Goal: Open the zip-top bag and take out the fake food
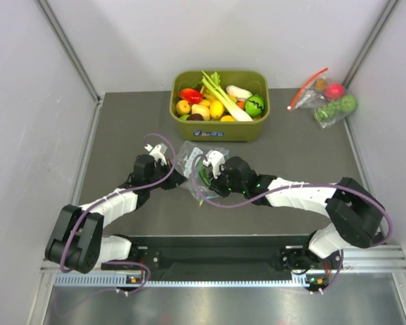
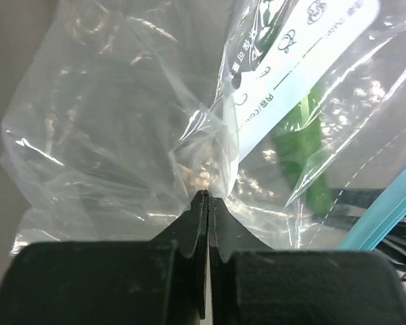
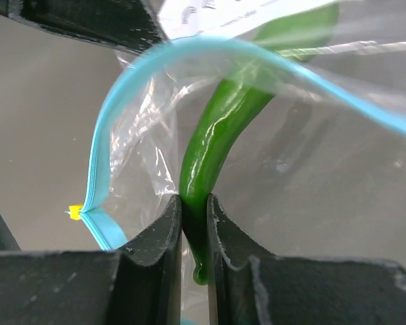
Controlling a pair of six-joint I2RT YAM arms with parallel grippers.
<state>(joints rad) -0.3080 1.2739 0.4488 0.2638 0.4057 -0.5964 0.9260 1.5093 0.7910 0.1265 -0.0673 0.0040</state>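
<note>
Looking from above, bag: the zip-top bag (image 1: 193,157) is over the middle of the grey bench (image 1: 122,122), just in front of the green bin (image 1: 220,131). Whether it rests on the bench or is lifted, I cannot tell.
Top view, arms: the left tool (image 1: 174,164) meets the bag on its left side and the right tool (image 1: 206,175) on its right side, so the bag is between them.
Top view, bin: a leek (image 1: 221,95) and a white radish (image 1: 239,91) lie in the bin among red, yellow and orange toy fruits.
Top view, far right corner: a second clear bag with a red zip strip (image 1: 328,98) lies there, well apart from the arms.
Left wrist, tool: the jaws are pressed fully together and they pinch a fold of the clear plastic of the bag.
Left wrist, bag: the white label patch (image 2: 298,61) is at the upper right, something green is behind it, and the blue zip strip (image 2: 392,210) runs at the right edge.
Right wrist, tool: the jaws are nearly closed and they clamp the thin end of a green toy pepper (image 3: 216,135).
Right wrist, bag: the blue strip makes an arch over the pepper. The bag mouth stands open, and a small yellow tab (image 3: 74,212) is at the left end of the strip.
</note>
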